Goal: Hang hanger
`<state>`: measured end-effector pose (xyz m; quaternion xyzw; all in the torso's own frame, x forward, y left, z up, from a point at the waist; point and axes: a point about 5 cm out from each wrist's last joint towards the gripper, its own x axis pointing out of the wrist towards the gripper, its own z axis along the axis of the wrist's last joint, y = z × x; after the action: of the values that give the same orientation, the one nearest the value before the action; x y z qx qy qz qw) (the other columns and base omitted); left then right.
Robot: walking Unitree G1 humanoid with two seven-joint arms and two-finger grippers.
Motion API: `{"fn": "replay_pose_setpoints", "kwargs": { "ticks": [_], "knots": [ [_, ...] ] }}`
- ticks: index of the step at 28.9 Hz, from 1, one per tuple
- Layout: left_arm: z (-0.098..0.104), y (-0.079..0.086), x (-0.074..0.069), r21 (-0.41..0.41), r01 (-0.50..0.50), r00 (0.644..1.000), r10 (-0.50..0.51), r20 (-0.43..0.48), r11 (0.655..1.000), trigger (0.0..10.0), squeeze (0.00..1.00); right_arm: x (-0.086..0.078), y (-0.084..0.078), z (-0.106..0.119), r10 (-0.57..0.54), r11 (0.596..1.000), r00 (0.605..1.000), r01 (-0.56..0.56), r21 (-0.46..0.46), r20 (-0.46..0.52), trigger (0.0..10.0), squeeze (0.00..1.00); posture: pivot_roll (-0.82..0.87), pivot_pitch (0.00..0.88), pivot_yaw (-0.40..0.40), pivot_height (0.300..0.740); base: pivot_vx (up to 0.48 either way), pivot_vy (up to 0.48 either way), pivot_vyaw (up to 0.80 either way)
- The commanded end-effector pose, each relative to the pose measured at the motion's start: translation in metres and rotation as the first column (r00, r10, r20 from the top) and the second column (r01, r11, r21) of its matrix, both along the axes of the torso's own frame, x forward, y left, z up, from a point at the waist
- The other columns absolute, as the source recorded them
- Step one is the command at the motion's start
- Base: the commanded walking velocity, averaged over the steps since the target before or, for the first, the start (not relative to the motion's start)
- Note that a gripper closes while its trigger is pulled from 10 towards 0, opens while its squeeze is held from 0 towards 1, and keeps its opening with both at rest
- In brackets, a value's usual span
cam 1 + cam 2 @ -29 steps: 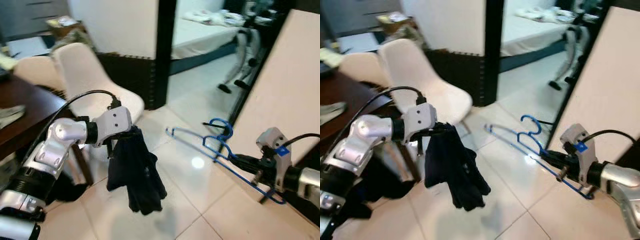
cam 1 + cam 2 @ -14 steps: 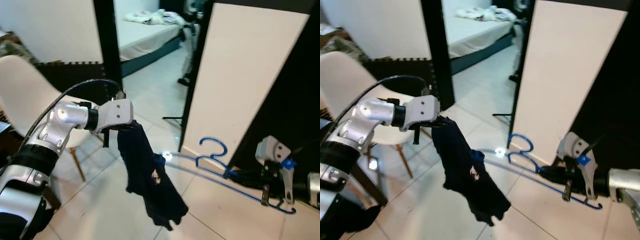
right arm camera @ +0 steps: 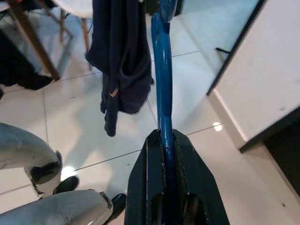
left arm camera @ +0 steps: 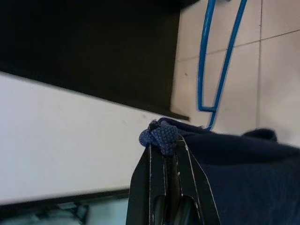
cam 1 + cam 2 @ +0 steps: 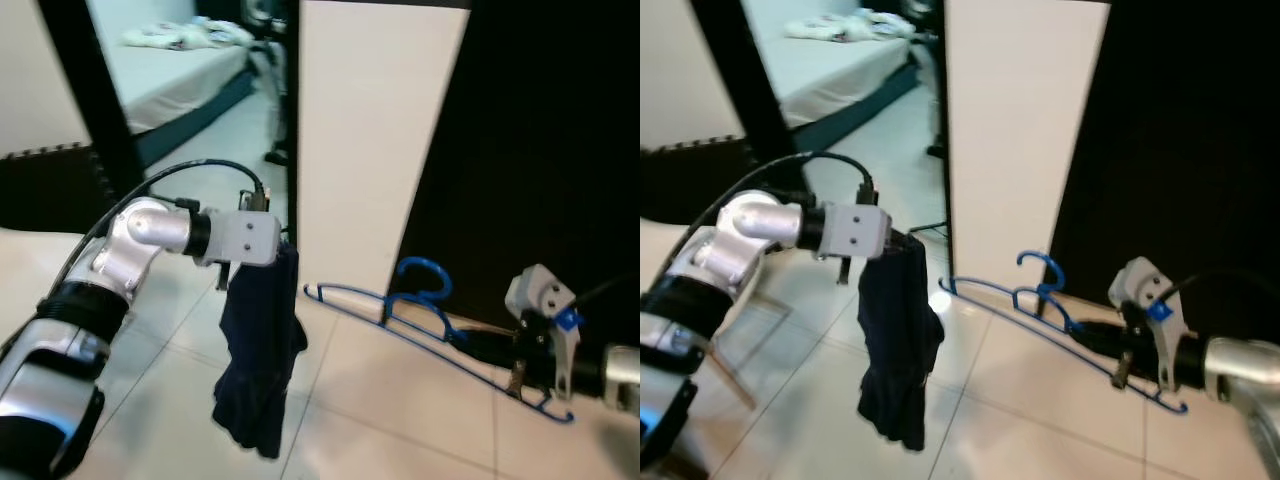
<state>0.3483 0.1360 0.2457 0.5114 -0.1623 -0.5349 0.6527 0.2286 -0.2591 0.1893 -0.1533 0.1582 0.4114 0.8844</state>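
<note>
Room: pale tiled floor (image 5: 380, 400), a white wall section beside a dark door, and a doorway behind it opening onto a bed (image 5: 170, 75).

Left tool (image 4: 165, 140): held out at mid-height over the floor, fingers pressed together on a bunched edge of a dark navy garment (image 5: 258, 360), which hangs limp below it. The left wrist view shows the knitted fabric wadded at the fingertips; the head views show the full hanging length.

Right tool (image 3: 162, 136): low on the robot's right, fingers clamped on the upper shoulder bar of a blue hanger (image 5: 420, 315). The hanger lies nearly level in the air, its hook (image 5: 1038, 268) rising near the foot of the white wall section, its far corner close beside the garment.

Right wrist view adds: chair legs (image 3: 61, 28) and the robot's own grey legs standing on the tiles.
</note>
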Motion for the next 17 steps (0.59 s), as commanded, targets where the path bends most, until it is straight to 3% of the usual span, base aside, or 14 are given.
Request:
{"fn": "replay_pose_setpoints", "kwargs": {
  "ticks": [1, 10, 17],
  "knots": [
    [-0.0035, 0.0049, -0.0011, 0.060, 0.001, 0.999, -0.003, 0.033, 0.998, 10.0, 0.00, -0.0022, -0.0005, 0.0045, 0.014, 1.000, 1.000, -0.014, 0.007, 0.005, 10.0, 0.00, -0.02, 0.022, 0.005, 0.740, 0.000, 0.000, -0.78],
    [0.0010, 0.0063, 0.0008, 0.120, 0.016, 0.991, -0.032, 0.131, 0.993, 10.0, 0.00, -0.0012, -0.0072, 0.0059, -0.016, 1.000, 1.000, 0.016, -0.016, 0.009, 10.0, 0.00, -0.02, 0.013, 0.006, 0.740, 0.000, 0.000, -0.78],
    [0.0041, 0.0026, 0.0080, 0.123, -0.035, 0.975, 0.007, 0.224, 0.992, 10.0, 0.00, -0.0017, 0.0019, 0.0038, -0.009, 1.000, 1.000, 0.009, 0.017, 0.015, 10.0, 0.00, -0.04, 0.014, 0.012, 0.740, 0.000, 0.000, -0.78]
  ]
}}
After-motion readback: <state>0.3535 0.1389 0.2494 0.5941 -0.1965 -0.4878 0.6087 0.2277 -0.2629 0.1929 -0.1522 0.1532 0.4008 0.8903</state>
